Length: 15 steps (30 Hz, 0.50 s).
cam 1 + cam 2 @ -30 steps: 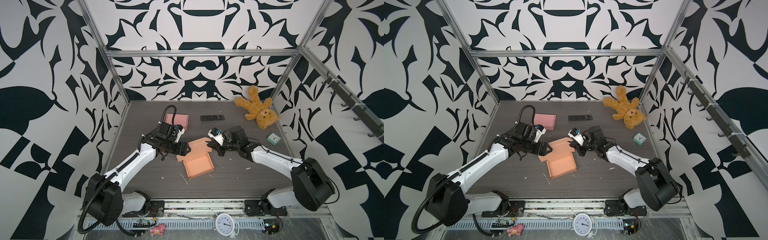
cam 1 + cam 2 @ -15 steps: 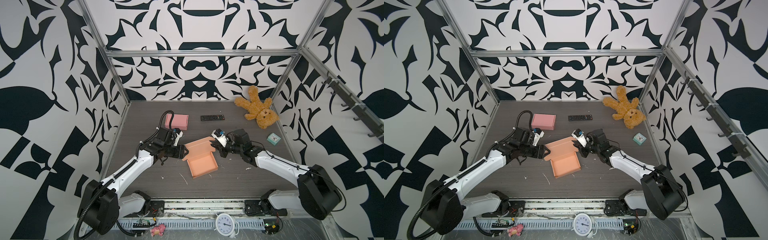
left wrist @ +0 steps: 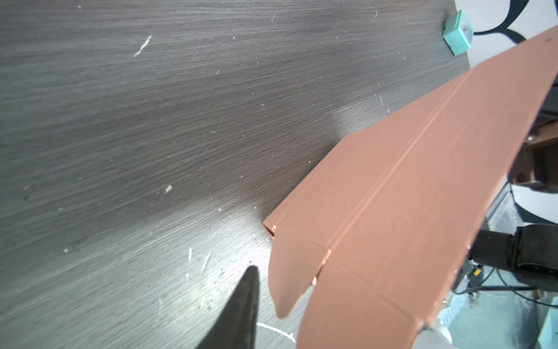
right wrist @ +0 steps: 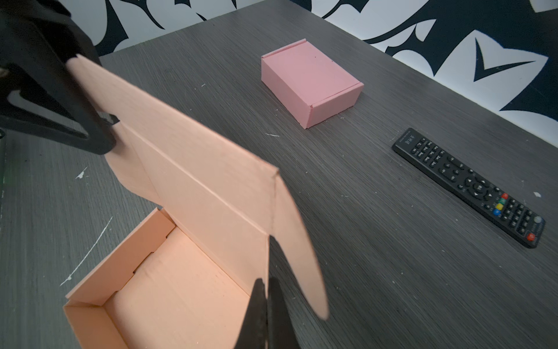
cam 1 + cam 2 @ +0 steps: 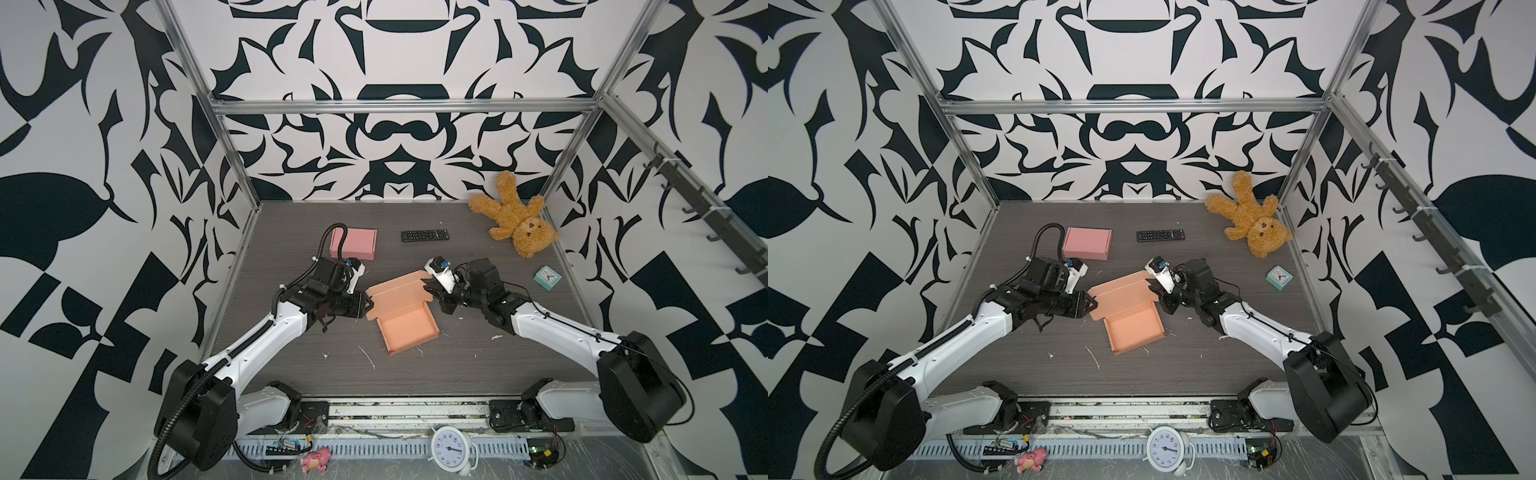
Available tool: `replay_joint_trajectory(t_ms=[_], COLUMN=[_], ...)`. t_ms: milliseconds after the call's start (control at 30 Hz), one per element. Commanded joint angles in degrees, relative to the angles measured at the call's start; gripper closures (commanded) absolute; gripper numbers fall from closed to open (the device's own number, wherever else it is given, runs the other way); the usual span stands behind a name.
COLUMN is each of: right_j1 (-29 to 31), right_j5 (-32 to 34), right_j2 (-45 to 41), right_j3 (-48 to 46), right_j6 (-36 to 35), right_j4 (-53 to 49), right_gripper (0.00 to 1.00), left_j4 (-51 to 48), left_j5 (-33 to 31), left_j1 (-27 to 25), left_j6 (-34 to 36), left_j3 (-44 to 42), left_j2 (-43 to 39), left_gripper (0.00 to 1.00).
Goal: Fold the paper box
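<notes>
The orange paper box (image 5: 409, 330) (image 5: 1134, 328) stands open in the middle of the table, its lid (image 5: 397, 293) (image 4: 193, 169) raised. My right gripper (image 5: 432, 293) (image 5: 1156, 297) (image 4: 267, 281) is shut on the lid's right edge, beside its rounded side flap (image 4: 302, 256). My left gripper (image 5: 369, 305) (image 5: 1092, 304) is at the lid's left edge with its jaws astride the left side flap (image 3: 290, 281). One left finger (image 3: 241, 308) shows with a gap to that flap. The other is hidden behind the lid.
A closed pink box (image 5: 353, 243) (image 4: 311, 81) lies at the back left, with a black remote (image 5: 424, 235) (image 4: 468, 187) to its right. A teddy bear (image 5: 515, 220) is at the back right, a teal clock (image 5: 547, 277) (image 3: 457, 36) by the right wall. Paper scraps dot the table.
The box and my right gripper have shifted a little to the right. My left gripper's jaws have narrowed around the lid's left edge and the left arm has sunk lower.
</notes>
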Motion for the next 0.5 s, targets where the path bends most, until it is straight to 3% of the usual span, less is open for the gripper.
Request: replay_joint_trajectory(t_ms=[0, 467], right_j1=[0.2, 0.2], right_j5=[1.0, 1.0], right_j2=[-0.9, -1.4], right_j3=[0.5, 0.4], right_j6=[0.6, 0.6], right_j4=[0.6, 0.5], right_gripper=[1.00, 1.00], left_j4=[0.3, 0.3], left_j5=[0.2, -1.0], left_j1=[-0.4, -1.7], left_j6=[-0.1, -0.2], left_j3=[-0.8, -1.2], left_j2=[-0.9, -0.9], left_gripper=[0.68, 0.79])
